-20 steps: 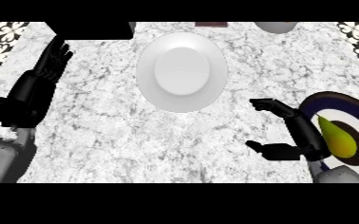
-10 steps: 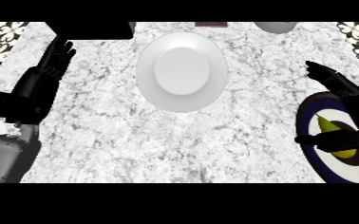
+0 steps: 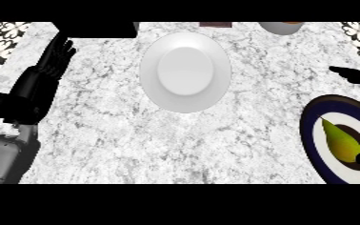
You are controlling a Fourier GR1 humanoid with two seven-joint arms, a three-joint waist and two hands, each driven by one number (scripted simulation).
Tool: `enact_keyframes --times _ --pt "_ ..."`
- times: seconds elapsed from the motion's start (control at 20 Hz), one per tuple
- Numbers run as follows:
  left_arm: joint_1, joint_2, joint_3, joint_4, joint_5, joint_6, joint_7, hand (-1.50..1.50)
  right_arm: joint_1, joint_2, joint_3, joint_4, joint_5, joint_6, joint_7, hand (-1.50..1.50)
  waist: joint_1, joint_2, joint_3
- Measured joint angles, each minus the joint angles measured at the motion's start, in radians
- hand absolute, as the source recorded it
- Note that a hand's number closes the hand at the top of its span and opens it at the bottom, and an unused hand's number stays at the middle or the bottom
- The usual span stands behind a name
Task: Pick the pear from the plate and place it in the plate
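Note:
A yellow-green pear [image 3: 340, 140] lies on a white plate with a dark blue rim [image 3: 311, 132], cut off by the view's right edge. An empty white plate [image 3: 185, 71] sits at the counter's centre back. Only two small black parts of my right hand [image 3: 344, 71] show at the right edge: fingers above the blue-rimmed plate and a thumb tip at the pear's lower right. My left hand [image 3: 51, 66] rests open at the far left, fingers pointing up, holding nothing.
A grey bowl [image 3: 281, 27] stands at the back right. A black block [image 3: 98, 28] and a small brown object [image 3: 216, 25] line the back edge. Marble counter spreads between the two plates.
My right hand has slid to the right, from in front of the blue-rimmed plate to nearly out of view, uncovering the pear. The left hand has stayed put.

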Motion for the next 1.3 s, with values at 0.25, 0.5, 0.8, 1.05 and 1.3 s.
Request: enact_keyframes --times 0.25,0.5,0.8,1.05,1.3 --pt "-0.022 -0.016 -0.002 0.001 -0.011 -0.003 0.019 0.00 -0.061 -0.027 0.073 0.020 -0.002 0.164 0.129 -1.50 0.007 0.003 0.002" --pt "-0.011 -0.034 0.024 0.027 -0.029 -0.023 -0.006 0.00 -0.114 0.025 0.096 0.072 0.069 0.263 0.183 -1.50 0.001 0.002 0.003" --pt "-0.020 -0.048 0.053 0.012 -0.042 -0.046 0.030 0.00 -0.133 0.124 0.111 0.133 0.220 0.281 0.221 -1.50 -0.003 0.001 0.003" --pt "0.010 -0.077 0.049 -0.028 -0.082 -0.037 0.044 0.00 -0.117 0.179 0.121 0.211 0.344 0.296 0.199 -1.50 -0.004 0.000 0.004" --pt "0.004 -0.095 0.092 0.004 -0.089 -0.081 0.032 0.00 -0.112 0.235 0.089 0.287 0.447 0.326 0.141 -1.50 -0.008 0.000 0.004"
